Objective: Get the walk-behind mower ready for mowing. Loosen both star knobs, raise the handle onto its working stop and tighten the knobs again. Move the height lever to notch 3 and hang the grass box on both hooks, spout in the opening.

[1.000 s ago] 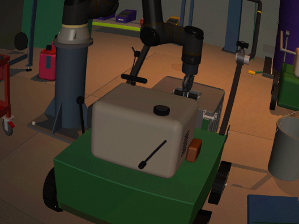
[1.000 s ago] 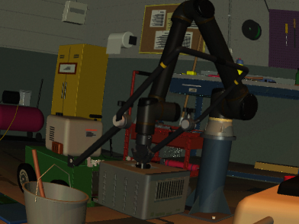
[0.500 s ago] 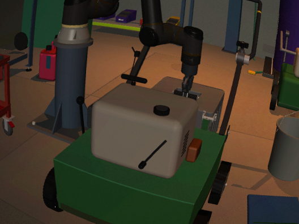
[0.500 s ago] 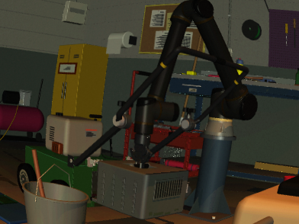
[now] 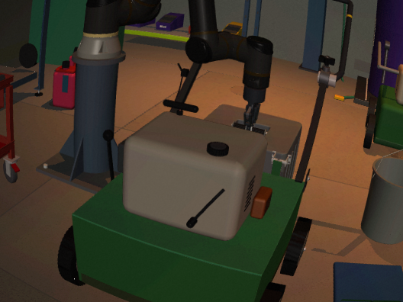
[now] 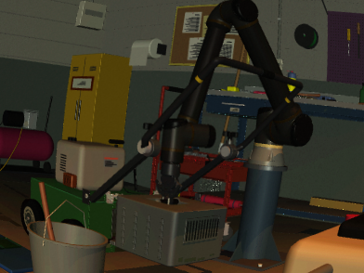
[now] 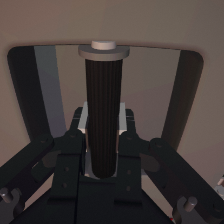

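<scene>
The grey grass box (image 6: pixel 169 230) sits against the rear of the green mower deck (image 5: pixel 183 239), behind the beige engine cover (image 5: pixel 191 174). I hold the box's ribbed black carry handle (image 7: pixel 102 116) in my closed gripper (image 7: pixel 101 151), which reaches straight down into the recess in the box's top (image 5: pixel 251 126). The mower handle (image 5: pixel 336 37) is raised, with a star knob (image 5: pixel 326 60) on its right joint and another (image 6: pixel 226 150) on the other side. The height lever (image 5: pixel 108 153) stands at the deck's left side. Hooks and spout are hidden.
A grey bucket (image 5: pixel 385 201) stands right of the mower, with a blue mat (image 5: pixel 368 281) in front of it. The robot's pedestal (image 5: pixel 93 113) stands left of the deck, a red fuel can (image 5: pixel 65 83) behind it. A red cart (image 6: pixel 209 176) sits behind the box.
</scene>
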Robot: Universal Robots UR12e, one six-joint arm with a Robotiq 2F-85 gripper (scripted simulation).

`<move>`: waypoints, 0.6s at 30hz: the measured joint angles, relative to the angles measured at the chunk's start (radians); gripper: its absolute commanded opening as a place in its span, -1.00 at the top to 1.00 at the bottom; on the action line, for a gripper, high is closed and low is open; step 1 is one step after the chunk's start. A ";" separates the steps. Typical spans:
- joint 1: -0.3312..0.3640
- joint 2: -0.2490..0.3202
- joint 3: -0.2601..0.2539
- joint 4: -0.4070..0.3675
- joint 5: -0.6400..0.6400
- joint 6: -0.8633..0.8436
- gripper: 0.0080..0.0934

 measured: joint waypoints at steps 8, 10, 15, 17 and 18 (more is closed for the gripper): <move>-0.011 0.000 -0.001 0.001 0.002 -0.011 1.00; -0.013 0.000 -0.001 0.001 0.003 -0.013 1.00; -0.018 0.000 -0.001 0.002 0.002 -0.019 1.00; -0.020 0.001 -0.001 0.002 0.002 -0.020 1.00; -0.020 0.001 -0.001 0.002 0.002 -0.021 1.00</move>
